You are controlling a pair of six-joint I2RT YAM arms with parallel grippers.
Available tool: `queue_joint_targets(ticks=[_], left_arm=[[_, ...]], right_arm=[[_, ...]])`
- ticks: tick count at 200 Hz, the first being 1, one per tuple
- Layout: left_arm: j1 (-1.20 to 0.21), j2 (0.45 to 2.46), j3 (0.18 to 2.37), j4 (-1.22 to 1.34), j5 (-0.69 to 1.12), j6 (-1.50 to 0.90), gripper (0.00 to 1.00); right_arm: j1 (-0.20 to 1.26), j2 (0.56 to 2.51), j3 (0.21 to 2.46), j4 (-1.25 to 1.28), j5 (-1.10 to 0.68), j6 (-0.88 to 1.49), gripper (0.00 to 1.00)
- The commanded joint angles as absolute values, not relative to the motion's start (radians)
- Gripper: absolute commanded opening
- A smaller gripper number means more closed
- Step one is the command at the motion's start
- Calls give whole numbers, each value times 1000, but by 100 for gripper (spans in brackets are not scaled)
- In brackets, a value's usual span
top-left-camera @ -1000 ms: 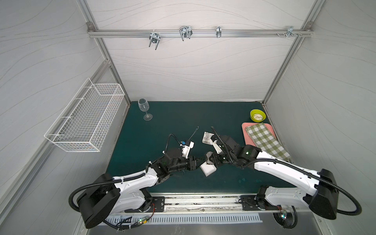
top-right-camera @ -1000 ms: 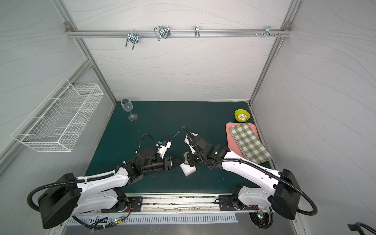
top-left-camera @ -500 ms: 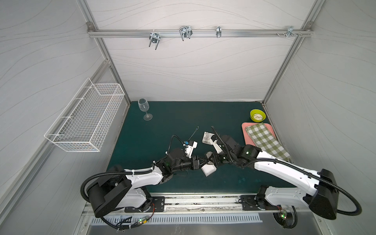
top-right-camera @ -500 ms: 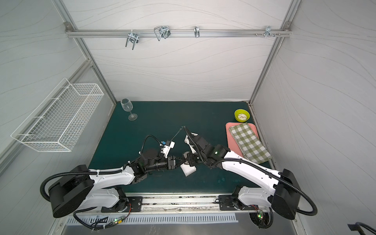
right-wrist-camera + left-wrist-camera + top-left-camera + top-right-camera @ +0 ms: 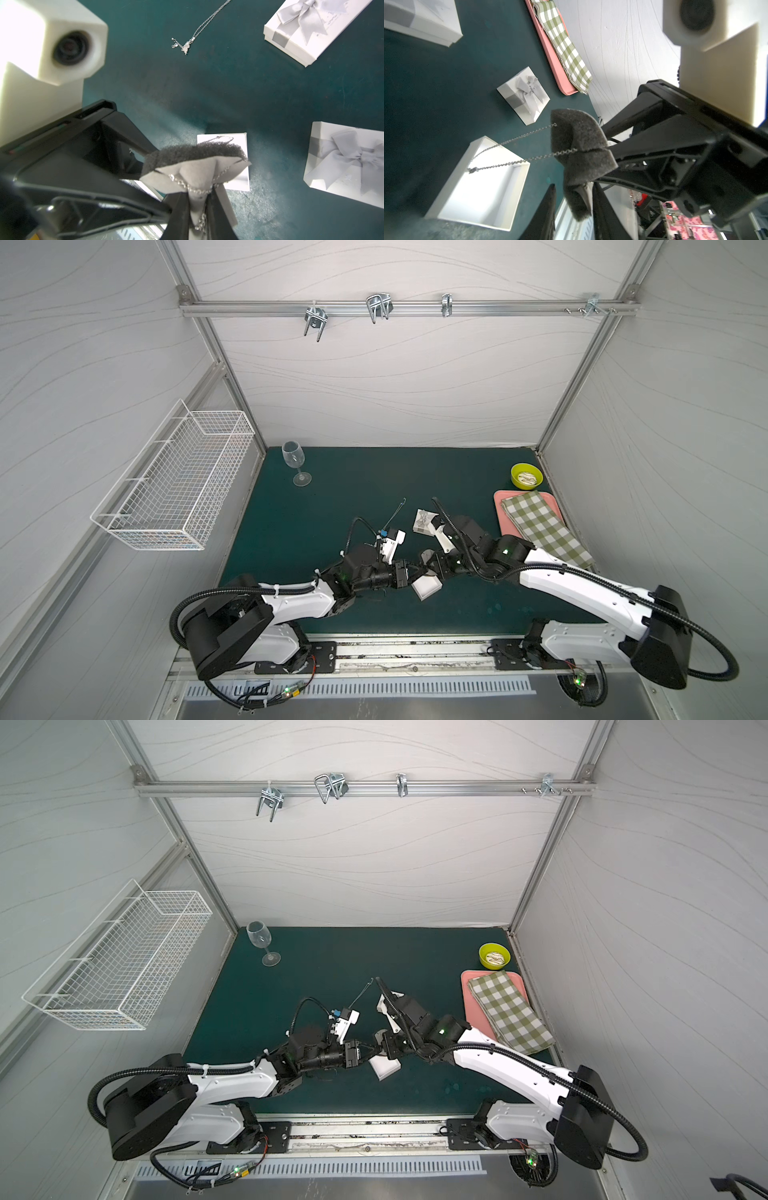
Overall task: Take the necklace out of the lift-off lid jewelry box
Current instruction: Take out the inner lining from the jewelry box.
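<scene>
green mat (image 5: 436,93): thin silver necklace (image 5: 527,160) threads a foam insert (image 5: 579,135) clenched by right fingers (image 5: 177,220); left fingers' (image 5: 546,212) grip unclear.

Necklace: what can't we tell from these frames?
- Left wrist view: whether the left claw grips the foam pad holding the necklace; blurred, cut by the frame edge.
- Right wrist view: where the necklace ends; it runs into the right claw and off the frame.
- Both top views: necklace too small, hidden under the claws.

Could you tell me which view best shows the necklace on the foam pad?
The left wrist view: the necklace runs in two strands from the foam pad. The right wrist view shows bunched links; both top views, nothing.
</scene>
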State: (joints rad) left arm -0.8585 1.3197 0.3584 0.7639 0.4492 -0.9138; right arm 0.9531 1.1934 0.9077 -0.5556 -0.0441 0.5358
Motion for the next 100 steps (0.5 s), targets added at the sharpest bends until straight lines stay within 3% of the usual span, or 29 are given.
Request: queue_joint_targets(ticks=[1, 40, 67, 100], left_arm=[[-862, 1333, 371, 827, 456, -920, 21], [-862, 1327, 361, 828, 452, -921, 7], [-862, 1297, 362, 804, 443, -895, 0], [-862, 1210, 399, 637, 410, -788, 0]], right_arm=[[946, 1165, 909, -555, -50, 555, 17], [942, 1156, 911, -556, -49, 555, 18], [940, 1144, 913, -556, -59, 559, 26], [940, 1100, 905, -539, -75, 563, 35]])
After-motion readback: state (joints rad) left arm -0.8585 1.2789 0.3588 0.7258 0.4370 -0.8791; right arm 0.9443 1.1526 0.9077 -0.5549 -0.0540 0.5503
